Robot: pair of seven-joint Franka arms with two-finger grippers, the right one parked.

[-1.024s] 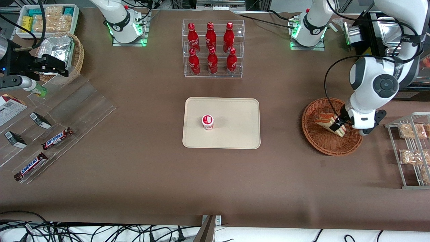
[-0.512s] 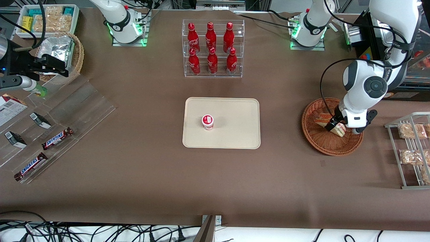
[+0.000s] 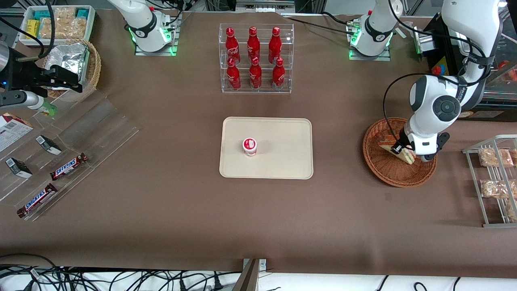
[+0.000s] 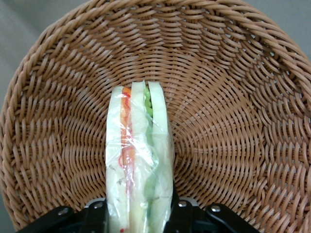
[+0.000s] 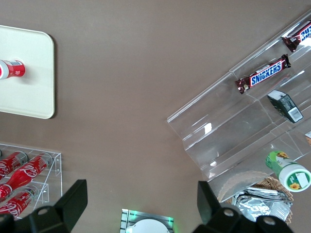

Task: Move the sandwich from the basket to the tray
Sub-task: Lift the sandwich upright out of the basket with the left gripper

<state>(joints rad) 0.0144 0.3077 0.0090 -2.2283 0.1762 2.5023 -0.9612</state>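
Gripper is over the basket, w/ its black fingers clamped on the sandwich from both sides. Wrist view shows the wedge standing on edge btwn the fingers, wrap crinkled, red, green & yellow layers running lengthwise, woven basket floor right under it; can't tell if it touches the weave. Front view: sandwich sits inside the basket rim, toward the working arm's end of the table. Tray lies mid-table, well apart from the basket, w/ 1 small red & white cup standing on it. Farther from the front camera than the tray, a clear rack holds 6 red bottles
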